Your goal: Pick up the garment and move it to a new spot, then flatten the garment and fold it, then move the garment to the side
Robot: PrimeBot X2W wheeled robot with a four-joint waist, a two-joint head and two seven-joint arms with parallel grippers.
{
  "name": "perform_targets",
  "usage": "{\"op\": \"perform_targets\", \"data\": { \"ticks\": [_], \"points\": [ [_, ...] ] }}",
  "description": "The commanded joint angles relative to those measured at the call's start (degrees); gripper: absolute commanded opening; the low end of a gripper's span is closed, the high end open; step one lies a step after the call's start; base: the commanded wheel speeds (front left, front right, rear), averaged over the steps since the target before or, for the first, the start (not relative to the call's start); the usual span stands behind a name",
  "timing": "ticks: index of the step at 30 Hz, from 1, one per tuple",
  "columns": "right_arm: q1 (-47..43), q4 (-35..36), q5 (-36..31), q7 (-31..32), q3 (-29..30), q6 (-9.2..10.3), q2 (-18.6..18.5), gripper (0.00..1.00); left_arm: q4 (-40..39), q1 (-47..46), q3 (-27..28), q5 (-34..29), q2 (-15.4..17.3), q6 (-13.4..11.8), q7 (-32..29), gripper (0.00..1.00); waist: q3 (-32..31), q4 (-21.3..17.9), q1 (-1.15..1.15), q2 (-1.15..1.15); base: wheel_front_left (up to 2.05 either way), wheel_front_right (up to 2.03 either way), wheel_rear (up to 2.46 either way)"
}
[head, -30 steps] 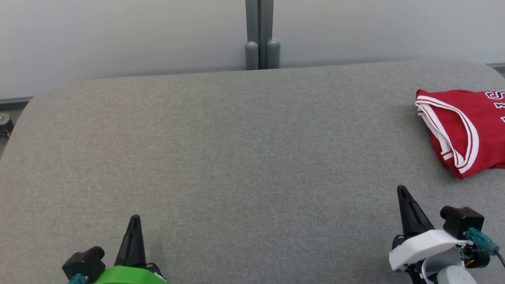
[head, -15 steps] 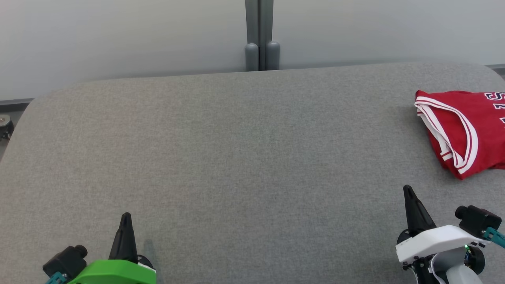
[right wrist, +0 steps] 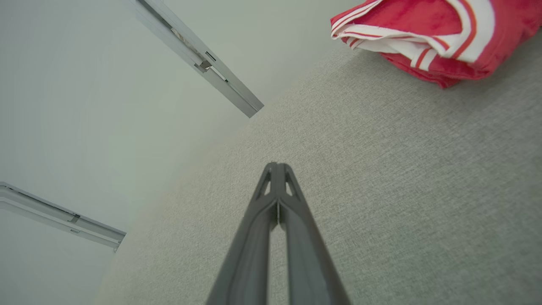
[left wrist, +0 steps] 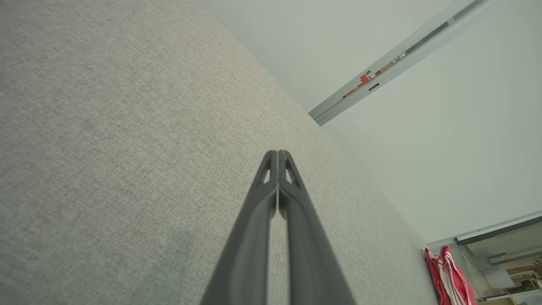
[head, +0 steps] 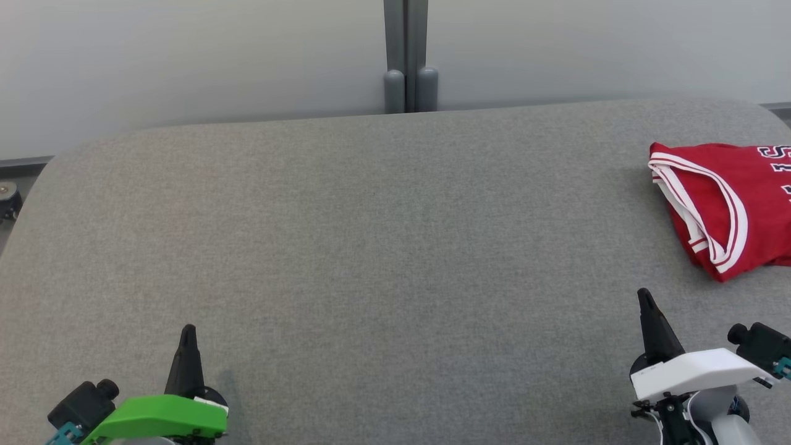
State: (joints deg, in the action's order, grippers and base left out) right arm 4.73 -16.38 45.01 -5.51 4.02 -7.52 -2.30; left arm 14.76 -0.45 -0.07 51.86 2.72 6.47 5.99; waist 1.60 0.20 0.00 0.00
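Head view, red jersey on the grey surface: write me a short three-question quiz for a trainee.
1. True or false: the red jersey lies on the left gripper side of the grey surface.
2. The jersey's trim is: A white, B yellow, C black.
3. On the right gripper, are the jaws open or shut?
Key: 1 false, it lies at the right; 2 A; 3 shut, holding nothing.

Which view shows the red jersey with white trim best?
The head view: the red jersey with white trim shows its folded outline and lettering. Right wrist view: a close, cropped part. Left wrist view: a distant sliver.
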Motion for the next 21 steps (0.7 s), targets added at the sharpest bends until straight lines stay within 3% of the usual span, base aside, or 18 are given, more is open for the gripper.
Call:
{"op": "perform_targets", "data": {
  "ticks": [1, 21],
  "points": [
    [1.4, 0.9, 2.2, 0.6, 0.3, 0.01, -0.4, 0.0, -1.0, -1.6, 0.5, 2.0, 0.6, -0.3, -0.4, 0.0, 0.0, 0.0, 0.0, 0.0, 0.0, 0.0, 0.0],
    [1.8, 1.3, 15.8, 4.1, 1.0, 0.02, -0.5, 0.0, -1.4, -3.2, 2.1, 13.8, 0.7, -0.3, -3.9, 0.0, -0.4, 0.0, 0.0, 0.0, 0.0, 0.0, 0.0]
  ]
}}
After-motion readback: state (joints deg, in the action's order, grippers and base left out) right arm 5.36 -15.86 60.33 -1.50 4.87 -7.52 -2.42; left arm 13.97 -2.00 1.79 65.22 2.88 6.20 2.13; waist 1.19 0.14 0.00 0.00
